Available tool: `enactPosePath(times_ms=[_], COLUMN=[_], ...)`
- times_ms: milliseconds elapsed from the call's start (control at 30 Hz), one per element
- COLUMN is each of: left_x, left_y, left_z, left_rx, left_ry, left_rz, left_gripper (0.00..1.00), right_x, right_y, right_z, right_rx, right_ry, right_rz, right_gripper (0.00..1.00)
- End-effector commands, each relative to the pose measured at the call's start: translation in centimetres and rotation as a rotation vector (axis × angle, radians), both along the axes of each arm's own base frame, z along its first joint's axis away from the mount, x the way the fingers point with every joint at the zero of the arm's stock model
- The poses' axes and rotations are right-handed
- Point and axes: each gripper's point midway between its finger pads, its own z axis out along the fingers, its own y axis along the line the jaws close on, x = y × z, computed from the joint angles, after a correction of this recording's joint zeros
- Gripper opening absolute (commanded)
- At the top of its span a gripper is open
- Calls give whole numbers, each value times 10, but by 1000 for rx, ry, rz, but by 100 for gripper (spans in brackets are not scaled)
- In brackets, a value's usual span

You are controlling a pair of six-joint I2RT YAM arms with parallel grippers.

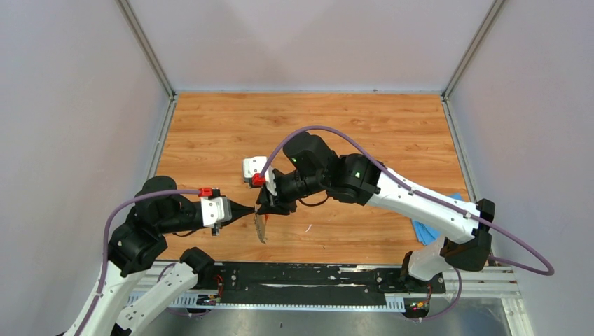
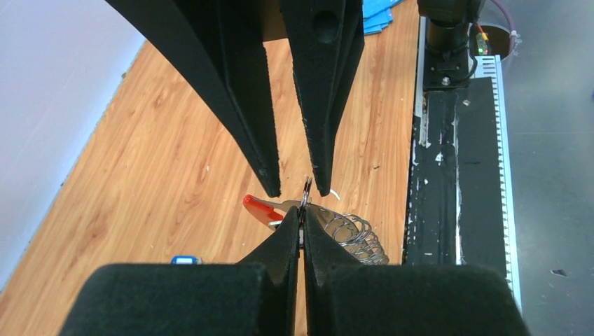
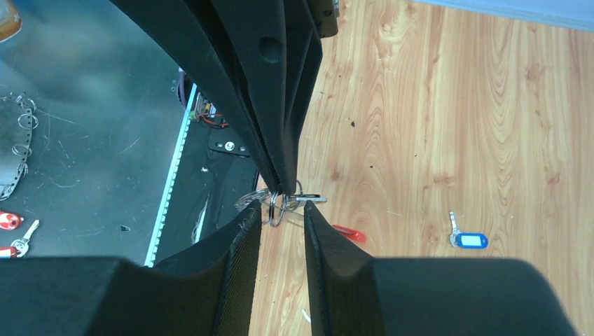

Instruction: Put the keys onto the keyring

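The keyring, a fan of grey wire rings with a red piece, hangs well above the table. My left gripper is shut on one of its upright rings. My right gripper faces it from the other side, open, with the rings between its fingertips. In the top view both grippers meet near the front middle, the left gripper and the right gripper, with the keyring dangling below. A blue-and-white headed key lies flat on the wood, apart from both grippers. I see no black-headed key.
A blue cloth lies at the table's right front, under the right arm. The black base rail runs along the near edge. A few spare keys lie on the metal surface beyond the rail.
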Motion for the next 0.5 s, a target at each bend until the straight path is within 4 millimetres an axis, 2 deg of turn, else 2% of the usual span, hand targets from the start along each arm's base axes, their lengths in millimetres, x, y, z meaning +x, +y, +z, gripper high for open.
enactPosePath(times_ms=[0,233,333,467], left_x=[4,2,0,-1], left_y=[2,1,0,0], left_z=[10,11,10,9], left_rx=[-5,-7,-10,-9], left_ry=[-24,-28,-21,-19], left_rz=[23,13,1,-3], left_gripper=[0,0,0,0], right_x=[2,11,14,14], right_y=[-3,3,7,12], right_z=[2,3,8,5], right_rx=[-14,4,38,42], right_ry=[-14,-32,-37,-21], right_rz=[12,-35,-52,-49], right_gripper=[29,8,5,6])
